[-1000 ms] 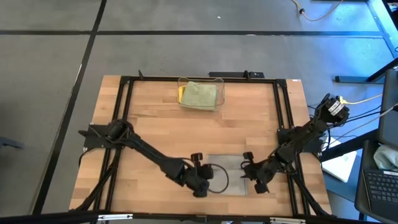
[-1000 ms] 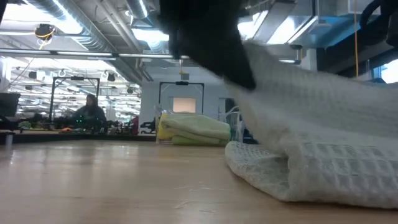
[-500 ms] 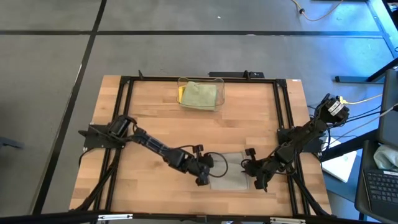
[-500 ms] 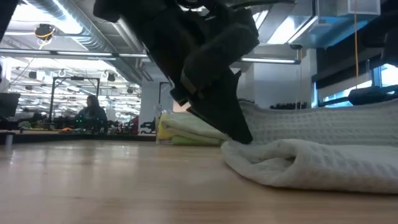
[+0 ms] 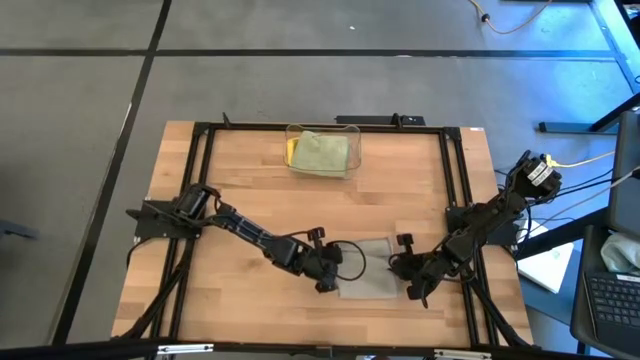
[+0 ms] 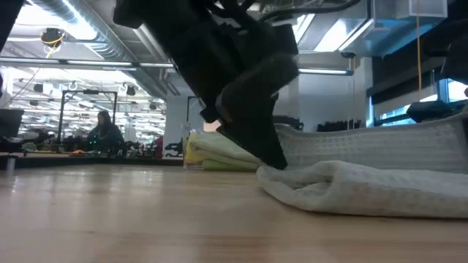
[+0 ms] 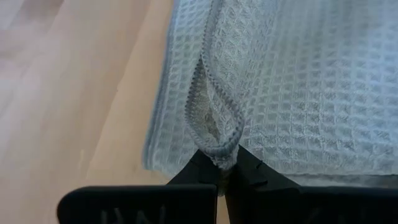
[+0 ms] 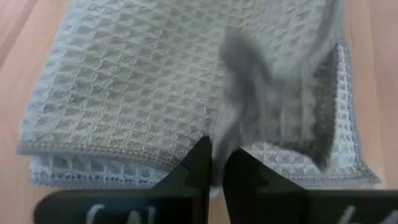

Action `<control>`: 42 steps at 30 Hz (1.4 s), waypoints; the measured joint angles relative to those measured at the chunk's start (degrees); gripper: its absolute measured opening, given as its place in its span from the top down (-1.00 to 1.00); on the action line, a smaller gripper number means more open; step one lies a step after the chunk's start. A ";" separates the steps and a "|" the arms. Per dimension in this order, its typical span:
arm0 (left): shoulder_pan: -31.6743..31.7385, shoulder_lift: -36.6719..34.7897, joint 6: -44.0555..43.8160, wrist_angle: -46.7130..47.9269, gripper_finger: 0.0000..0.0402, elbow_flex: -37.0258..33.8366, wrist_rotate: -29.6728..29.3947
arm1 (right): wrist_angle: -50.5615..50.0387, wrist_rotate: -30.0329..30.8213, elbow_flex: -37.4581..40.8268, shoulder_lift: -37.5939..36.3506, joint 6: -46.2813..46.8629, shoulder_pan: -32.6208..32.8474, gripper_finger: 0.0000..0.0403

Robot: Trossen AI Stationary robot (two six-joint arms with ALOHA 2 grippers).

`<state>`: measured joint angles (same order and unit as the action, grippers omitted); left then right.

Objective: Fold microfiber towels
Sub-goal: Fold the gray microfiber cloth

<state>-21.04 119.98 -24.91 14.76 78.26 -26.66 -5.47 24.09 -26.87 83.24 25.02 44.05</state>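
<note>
Lying flat near the table's (image 5: 250, 210) front edge, the folded grey towel (image 5: 368, 271) runs left-right, both grippers, left (image 5: 328, 283) and right (image 5: 412, 290), pinching its ends; the clear bin (image 5: 322, 150) holds 2 towels (image 5: 320, 153).

Around the wooden table (image 5: 250, 200) I see a grey floor (image 5: 80, 150) with dark seams. Behind the table, ceiling lights (image 6: 95, 33) shine over a big hall, and a person (image 6: 104, 131) sits far away at a bench.
</note>
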 joint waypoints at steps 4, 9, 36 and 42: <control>0.00 0.00 -0.27 0.68 0.97 0.00 -0.71 | -0.33 0.36 0.00 0.00 0.59 0.00 0.73; 0.00 0.00 -0.27 1.09 0.86 -0.09 -2.37 | -0.78 1.86 0.02 0.00 1.96 0.02 0.61; 0.07 0.00 0.03 0.26 0.71 0.00 -10.07 | -16.06 2.93 0.11 -11.45 12.22 0.17 -0.30; -0.55 0.00 -0.02 0.33 0.75 0.00 -11.18 | -22.92 3.12 0.07 -14.19 16.53 0.17 -0.70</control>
<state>-21.59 119.98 -24.93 15.09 78.26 -37.84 -28.38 27.20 -26.81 69.05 41.54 44.23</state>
